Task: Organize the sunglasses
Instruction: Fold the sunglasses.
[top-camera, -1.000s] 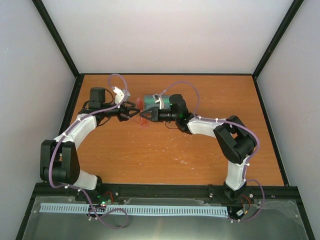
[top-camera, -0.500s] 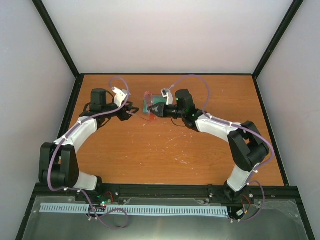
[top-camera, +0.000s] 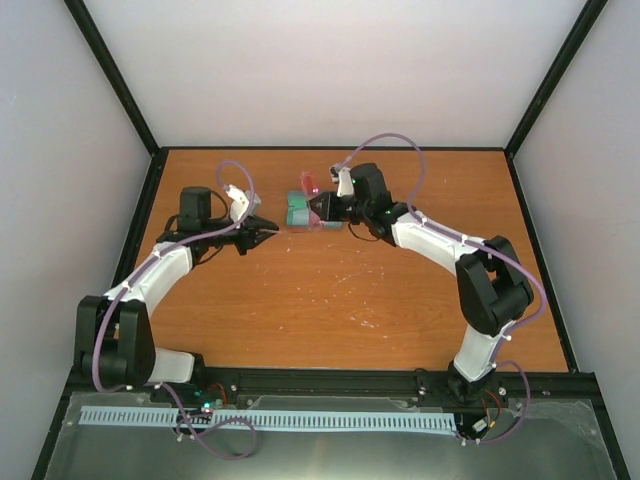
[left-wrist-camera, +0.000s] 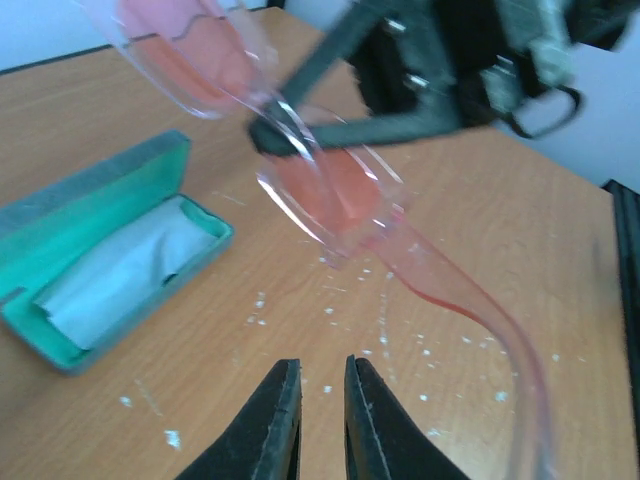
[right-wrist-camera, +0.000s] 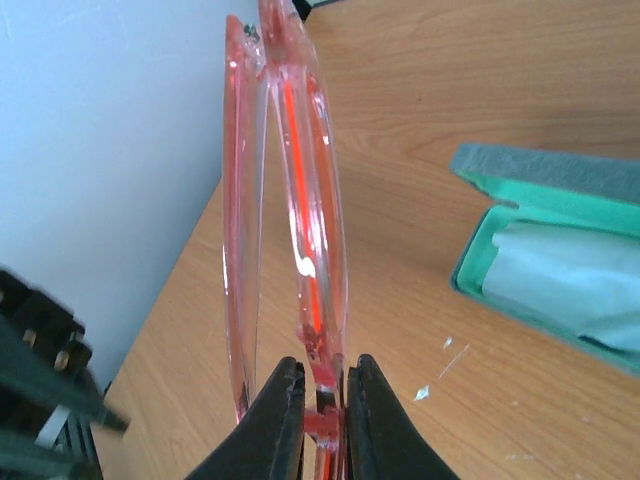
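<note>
My right gripper (top-camera: 318, 207) (right-wrist-camera: 325, 375) is shut on the sunglasses (right-wrist-camera: 310, 200), clamped on the red-pink frame where a temple joins it. They hang in the air, one temple sticking out towards my left gripper, above the table beside the case. They also show in the top view (top-camera: 308, 183) and the left wrist view (left-wrist-camera: 330, 190). The grey-blue case (top-camera: 296, 212) (left-wrist-camera: 60, 330) (right-wrist-camera: 540, 170) lies open with its green lining up and a light-blue cloth (left-wrist-camera: 130, 265) (right-wrist-camera: 570, 280) inside. My left gripper (top-camera: 262, 232) (left-wrist-camera: 322, 375) is empty, its jaws a narrow gap apart, left of the case and clear of the glasses.
Black frame rails (top-camera: 140, 215) edge the wooden table (top-camera: 330, 300) at left, right and front. White walls stand close behind the case. White specks dot the table (left-wrist-camera: 390, 330) under the glasses.
My right gripper has carried the sunglasses back over the case. My left gripper has barely moved and its jaws have narrowed.
</note>
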